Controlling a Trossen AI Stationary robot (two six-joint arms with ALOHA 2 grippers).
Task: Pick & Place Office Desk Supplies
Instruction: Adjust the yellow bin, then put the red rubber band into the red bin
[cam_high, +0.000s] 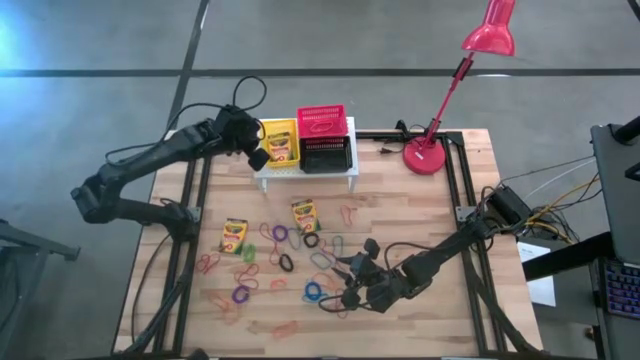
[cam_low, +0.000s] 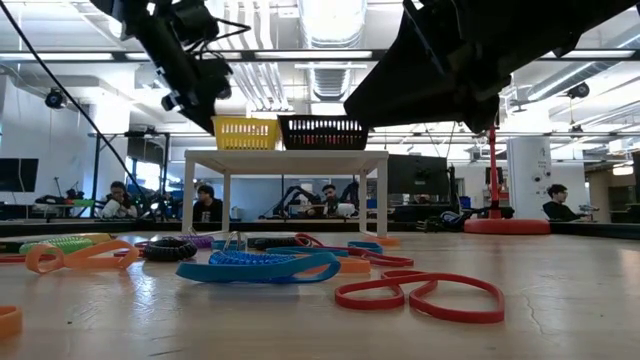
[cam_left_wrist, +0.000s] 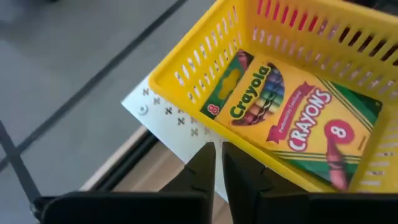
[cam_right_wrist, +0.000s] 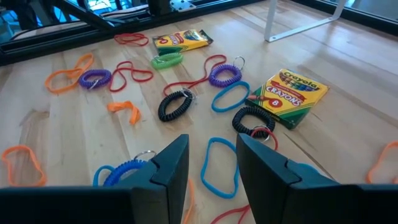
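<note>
One crayon box (cam_left_wrist: 292, 118) already lies in the yellow basket (cam_left_wrist: 186, 68) on the white stand (cam_high: 300, 172); left gripper (cam_left_wrist: 217, 163), nearly clenched, holds nothing. Two boxes and many elastic loops (cam_right_wrist: 224, 96) remain on the table (cam_high: 440, 215) under the right gripper's (cam_right_wrist: 211, 163) parted, empty fingers.

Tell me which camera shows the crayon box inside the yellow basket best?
The left wrist view: the crayon box fills the picture inside the yellow basket, its printing readable. The high view shows it small, next to the left end effector. The low view shows only the basket's side. The right wrist view misses it.
</note>
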